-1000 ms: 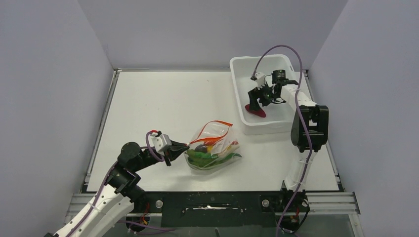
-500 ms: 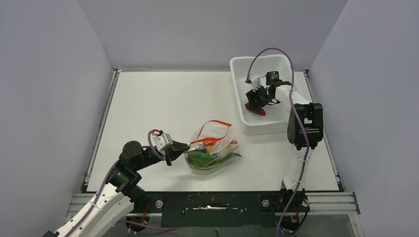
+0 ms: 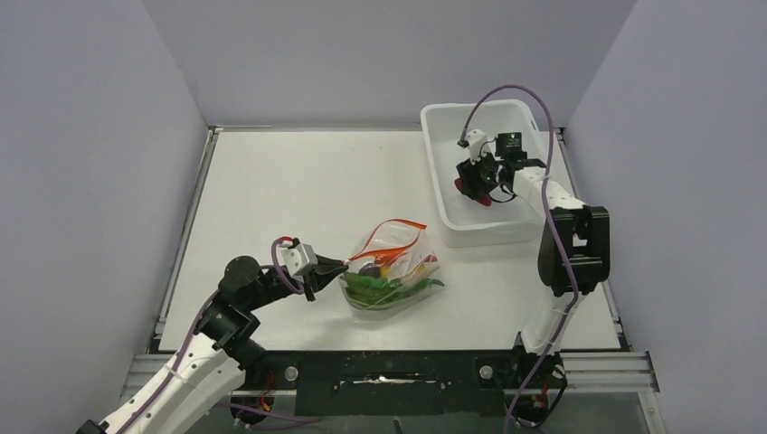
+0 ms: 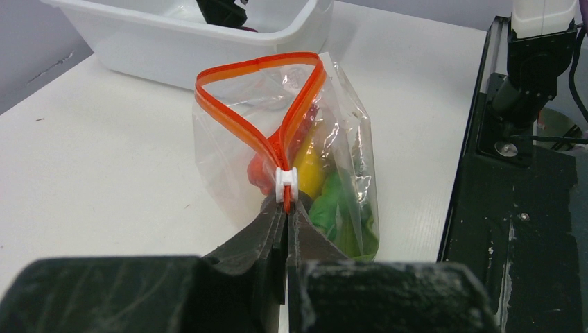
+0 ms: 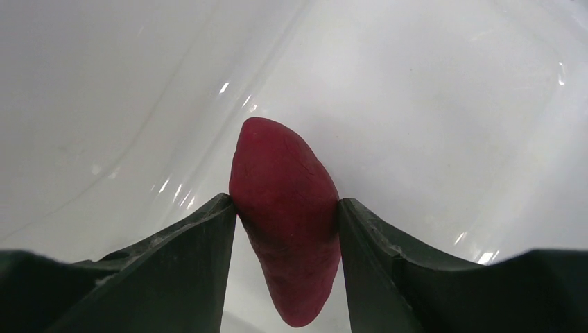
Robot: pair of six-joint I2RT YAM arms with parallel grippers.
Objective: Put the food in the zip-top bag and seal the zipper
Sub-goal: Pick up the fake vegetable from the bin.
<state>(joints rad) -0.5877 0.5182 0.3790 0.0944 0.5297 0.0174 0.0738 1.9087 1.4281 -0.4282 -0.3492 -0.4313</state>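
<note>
The clear zip-top bag lies near the table's front middle, its mouth gaping open. Its red-orange zipper forms a loop in the left wrist view, with a white slider at the near end. Green, yellow and orange-red toy foods sit inside. My left gripper is shut on the zipper end just behind the slider. My right gripper is inside the white tub, shut on a dark maroon food piece, held clear of the tub floor.
The white rigid tub stands at the back right; its near wall shows in the left wrist view. The black front rail runs along the table's near edge. Grey walls enclose the table on three sides.
My right gripper closed on the maroon piece and lifted it off the tub floor, moving slightly back. The left gripper and bag have barely moved.
</note>
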